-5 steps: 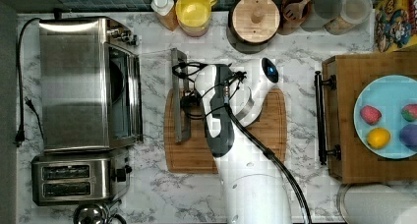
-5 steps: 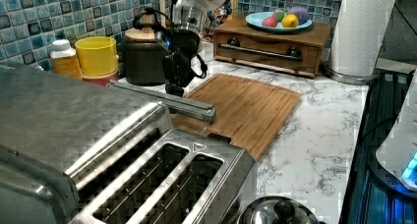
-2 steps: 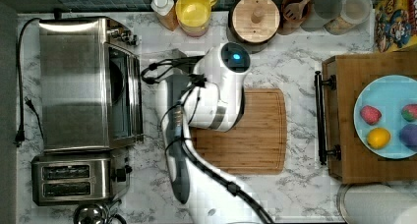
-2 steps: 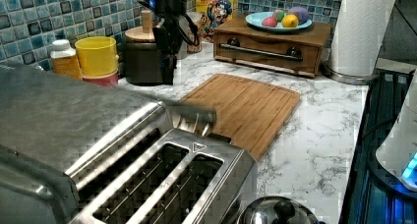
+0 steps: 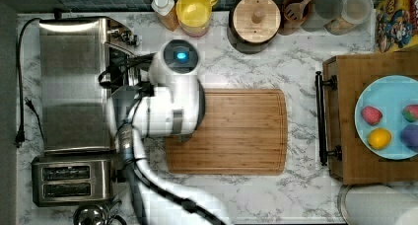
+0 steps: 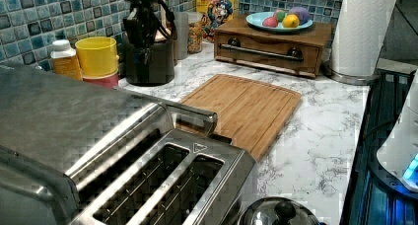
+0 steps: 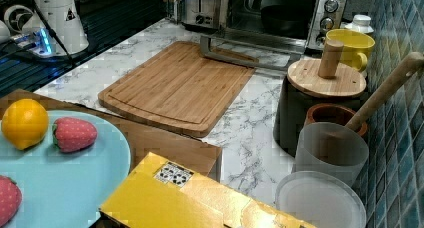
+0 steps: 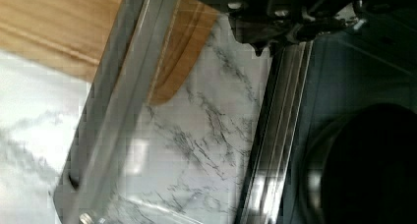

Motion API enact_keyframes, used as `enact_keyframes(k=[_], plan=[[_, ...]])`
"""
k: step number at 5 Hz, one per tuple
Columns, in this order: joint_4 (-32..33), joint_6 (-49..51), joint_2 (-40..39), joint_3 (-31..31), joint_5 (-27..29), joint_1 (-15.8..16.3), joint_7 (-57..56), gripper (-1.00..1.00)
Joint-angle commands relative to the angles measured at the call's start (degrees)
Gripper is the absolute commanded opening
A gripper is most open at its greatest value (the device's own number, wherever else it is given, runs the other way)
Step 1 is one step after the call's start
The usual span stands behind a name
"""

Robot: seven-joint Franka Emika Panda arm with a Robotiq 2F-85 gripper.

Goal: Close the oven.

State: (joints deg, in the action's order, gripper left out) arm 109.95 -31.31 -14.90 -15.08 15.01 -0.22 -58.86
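Arm [image 5: 148, 185] enters top view from bottom edge, centre-left, curves up to bulky white wrist [image 5: 172, 104] at centre-left of frame. Round joint cap with blue light [image 5: 180, 56] on its upper end. Black cables loop off wrist's left side. Left view: dark gripper [image 6: 140, 30] hangs from top edge, upper left of frame. Finger state unclear.
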Motion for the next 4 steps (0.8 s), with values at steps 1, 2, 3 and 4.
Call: enact_keyframes(k=[1,2,3,4], plan=[[-1.4,-5.8,8.7,0.8,-17.4,10.3,27.2,-1.0],[-3.0,-4.4,9.7,-2.5,-16.0,7.1,29.3,-1.0],[-5.8,-0.8,8.9,0.4,-16.3,10.1,32.2,-1.0],[-5.8,-0.8,9.0,1.2,-16.2,10.9,32.1,-1.0]])
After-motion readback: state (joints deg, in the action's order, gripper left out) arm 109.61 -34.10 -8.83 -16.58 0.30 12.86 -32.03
